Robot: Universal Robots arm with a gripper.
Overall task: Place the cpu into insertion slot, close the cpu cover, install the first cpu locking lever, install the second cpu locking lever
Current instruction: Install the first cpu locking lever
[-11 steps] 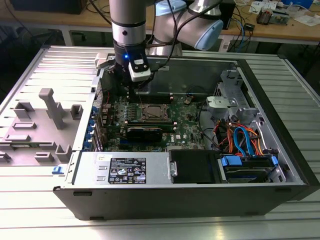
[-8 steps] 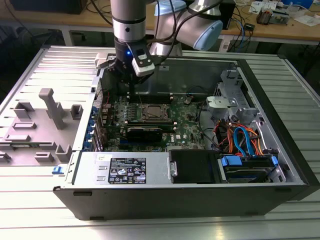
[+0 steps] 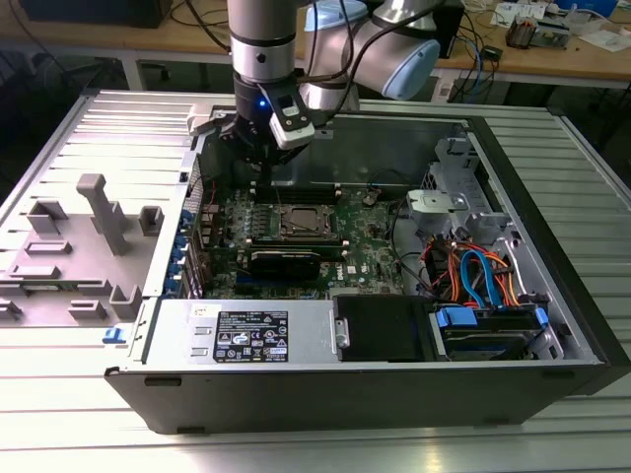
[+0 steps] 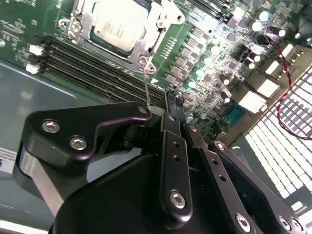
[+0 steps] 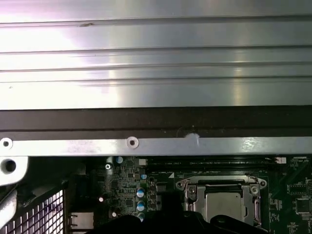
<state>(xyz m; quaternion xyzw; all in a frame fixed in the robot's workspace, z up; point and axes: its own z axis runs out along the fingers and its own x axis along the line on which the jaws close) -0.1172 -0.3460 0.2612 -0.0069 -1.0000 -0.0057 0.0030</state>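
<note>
One claw [image 4: 171, 100] near one cpu [image 4: 118, 27], one cpu cover [image 4: 83, 24]

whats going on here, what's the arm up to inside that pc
A robot arm is working inside an open computer case. The cpu already sits in the insertion slot, with the cpu cover lying flat over it. The gripper is down beside the socket, where a thin locking lever runs from the socket's corner to it. Whether it actually grips the lever is unclear.
</note>
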